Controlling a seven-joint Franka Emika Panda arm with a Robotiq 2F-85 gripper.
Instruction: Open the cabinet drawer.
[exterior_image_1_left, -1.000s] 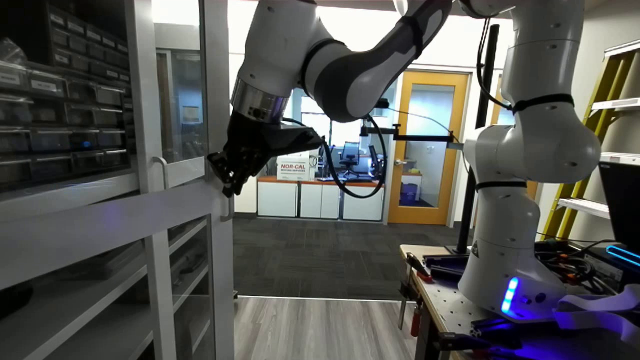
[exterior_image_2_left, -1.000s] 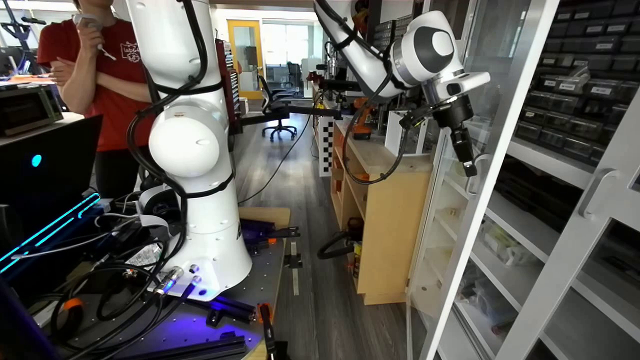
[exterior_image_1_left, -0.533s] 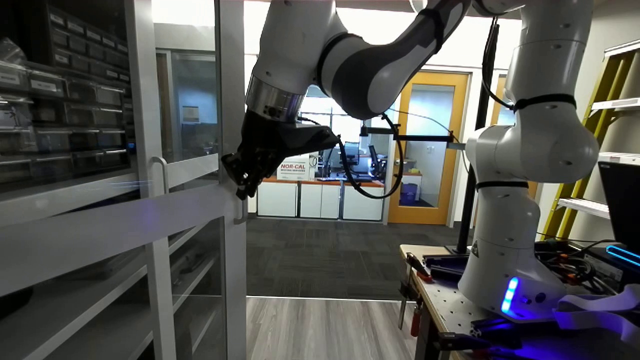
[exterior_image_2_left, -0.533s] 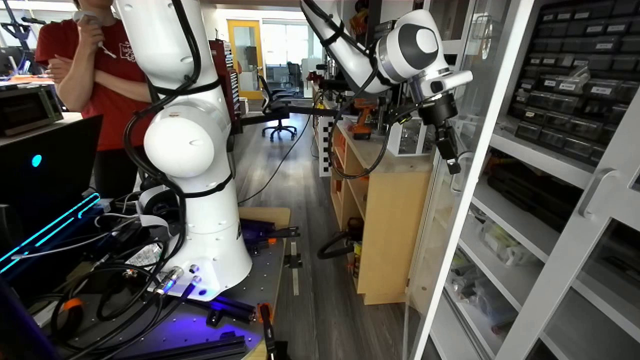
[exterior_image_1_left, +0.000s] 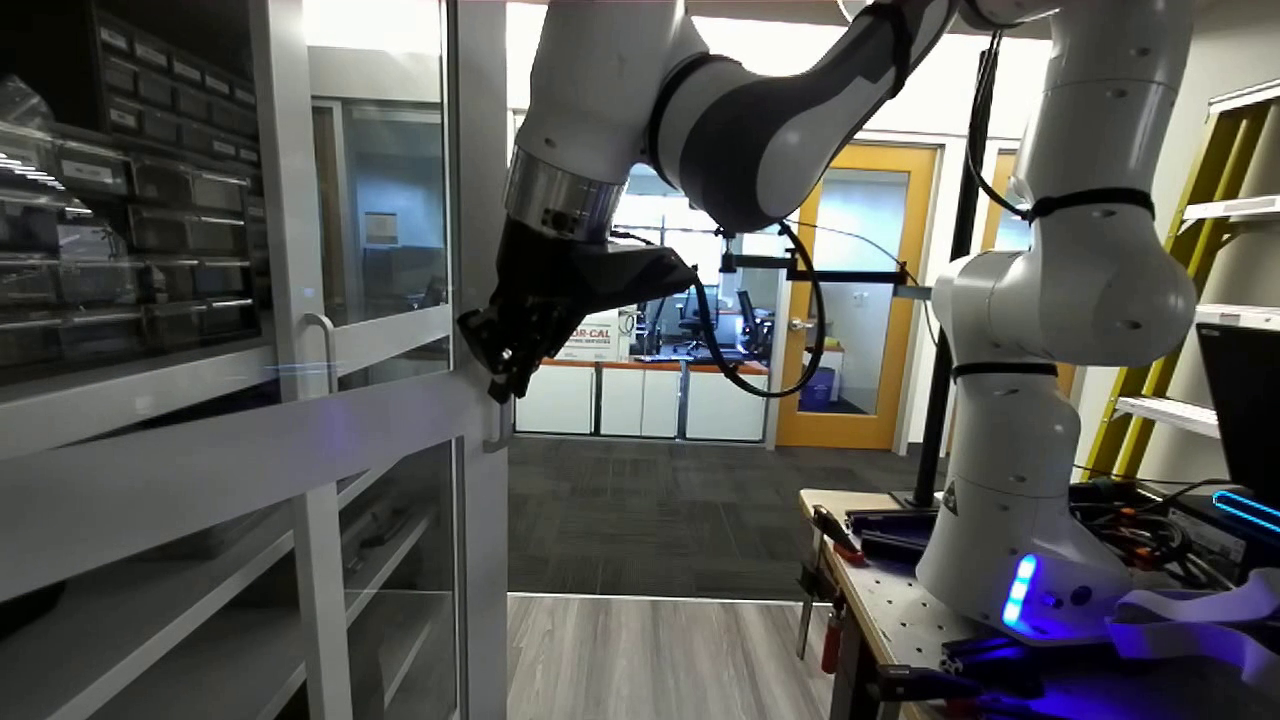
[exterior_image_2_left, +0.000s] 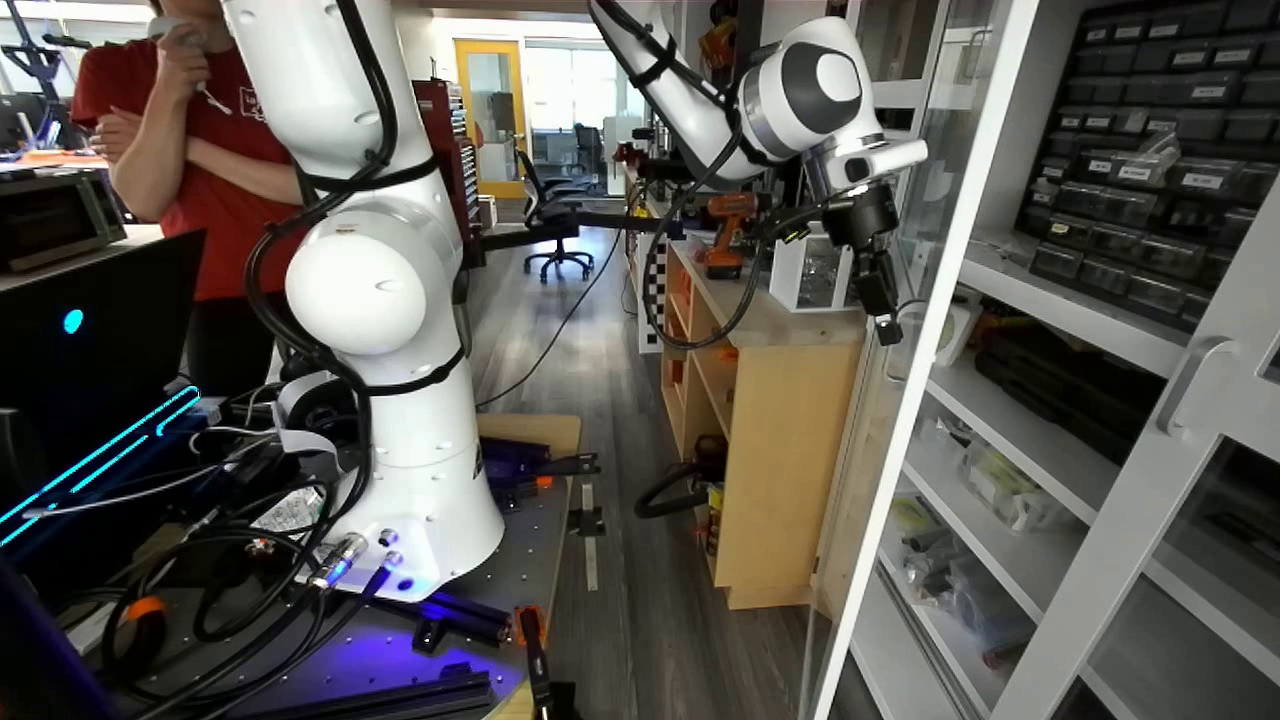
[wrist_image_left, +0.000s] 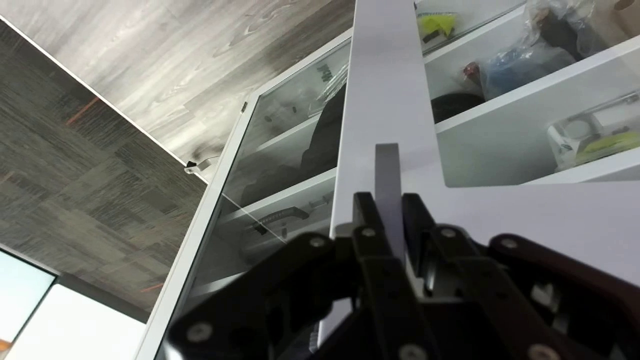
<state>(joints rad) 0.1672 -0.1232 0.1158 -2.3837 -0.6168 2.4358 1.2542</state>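
Evidently a glass door (exterior_image_1_left: 300, 445) is standing open

Rising along one side in both exterior views, a tall white cabinet (exterior_image_2_left: 1025, 130) is baring its shelves (exterior_image_2_left: 1060, 315) past the free edge of that door. The task's wording isn't quite matching, since what is being worked on is looking like a door of the swinging kind. By my reckoning, the pulling step is nearly done: the door is standing at least part-way out, and the next move is calling for letting go of the handle and drawing the arm back. How wide is counting as wide enough, I'm not managing to tell.

The door is angling out from the cabinet's front, its long axis running upright and its free edge pointing outward, away from the shelves. Across from it, the robot arm (exterior_image_1_left: 1065, 310) is spanning the way from a desk (exterior_image_1_left: 890, 605), its far end hanging just beside that edge.

At that end, the claw (wrist_image_left: 387, 202) is holding the door's handle (wrist_image_left: 388, 165) clamped. The handle is sitting near the free edge, its own long axis running upright too, alongside the door's frame (wrist_image_left: 390, 90). Smallest of all, the black fingers (wrist_image_left: 366, 212) are flanking the handle in the wrist view, one on either side and touching it, as far as the view is showing
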